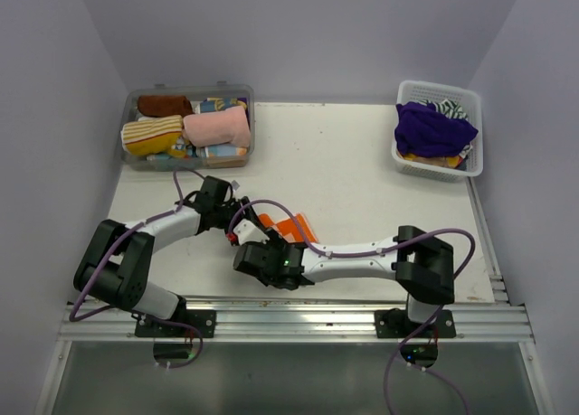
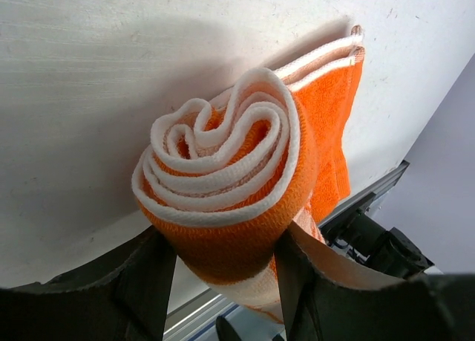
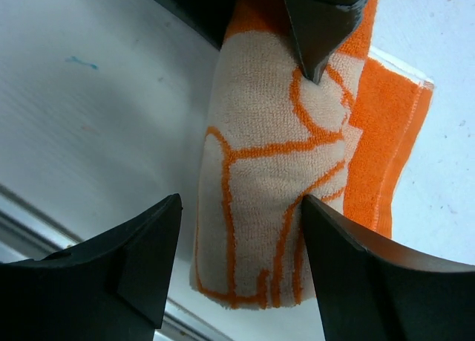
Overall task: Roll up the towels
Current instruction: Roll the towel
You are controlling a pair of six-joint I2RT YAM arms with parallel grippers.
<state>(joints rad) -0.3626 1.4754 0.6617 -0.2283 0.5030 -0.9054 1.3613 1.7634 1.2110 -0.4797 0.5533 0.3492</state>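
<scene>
— When you look down your left claw point(image 2: 223, 273), what do you see?

— Its two fingers point(image 2: 141, 281) are opening around the orange-and-cream towel point(image 2: 223, 170). The towel is rolled up like a snail. You are letting go of it, but it is still right between the fingers. The loose flat end sticks out past the roll, away from the claw, and lies on the white table point(image 2: 89, 73).

— And your right claw point(image 3: 241, 229)?

— It is open wide. The same roll lies between its fingers. One finger is clear of the towel, and you can see table in the gap. The other finger is right at the towel's edge. I cannot tell if it touches.

— What else is around?

— Far past your left claw sits a clear box point(image 1: 251, 135) with rolled towels point(image 1: 217, 126) in it. Far past your right claw stands a white basket point(image 1: 434, 169) with a purple towel point(image 1: 430, 130) on top.
</scene>
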